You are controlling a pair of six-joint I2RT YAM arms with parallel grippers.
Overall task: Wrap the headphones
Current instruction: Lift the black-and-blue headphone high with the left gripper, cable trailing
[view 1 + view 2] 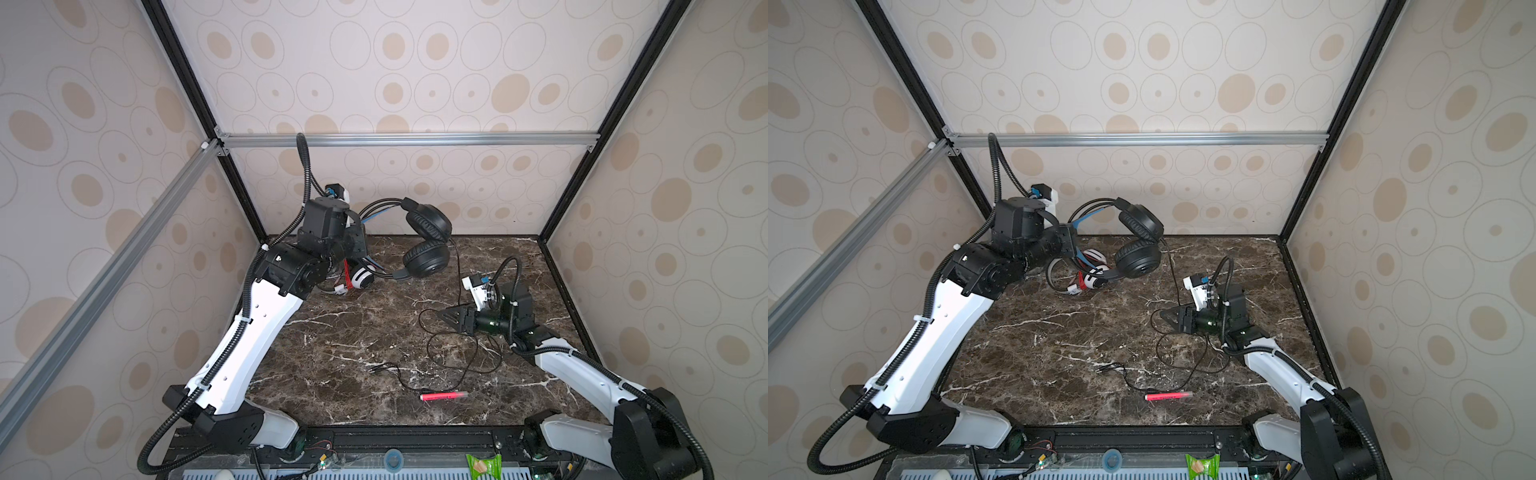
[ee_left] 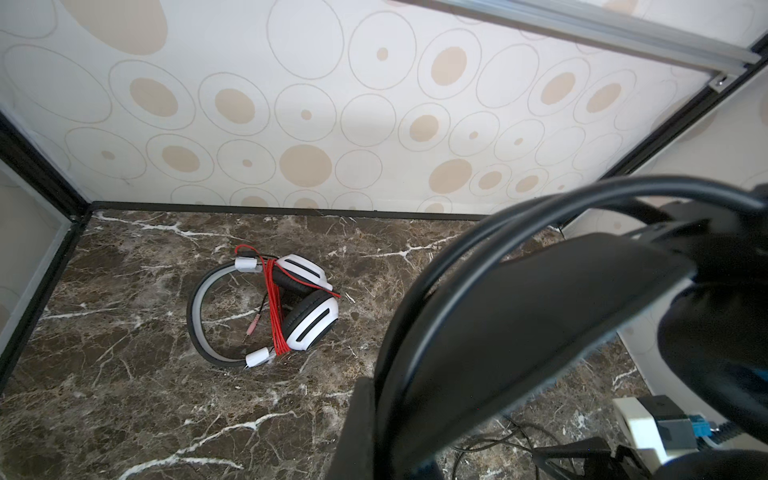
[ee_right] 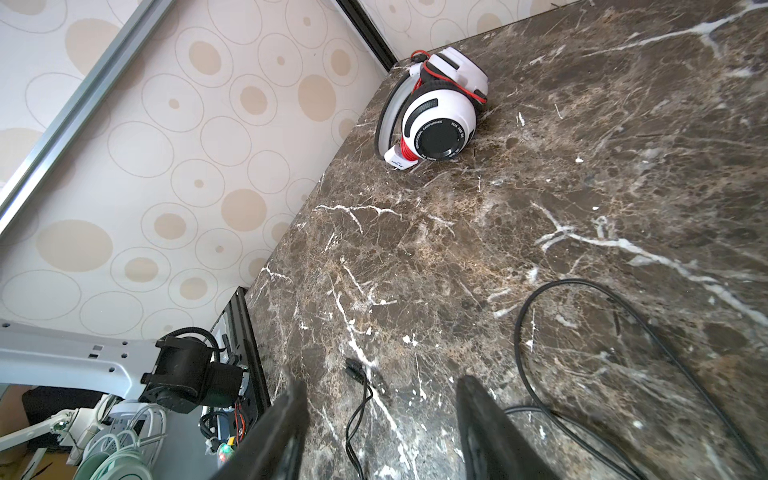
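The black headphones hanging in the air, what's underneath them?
Under the black headphones: marble table, their black cord dangling onto it in loops. The white headphones, red cord wound round them, lie below the band side; in both top views the left arm covers part of them.

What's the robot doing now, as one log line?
left tool: shut on black headset band | right tool: open over black cord | white headset: red cord wrapped

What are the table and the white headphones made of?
The table is dark brown with white veins and a slight sheen, so polished marble or a marble-look sheet; can't tell which. The white headphones have smooth, shiny shells, likely hard plastic.
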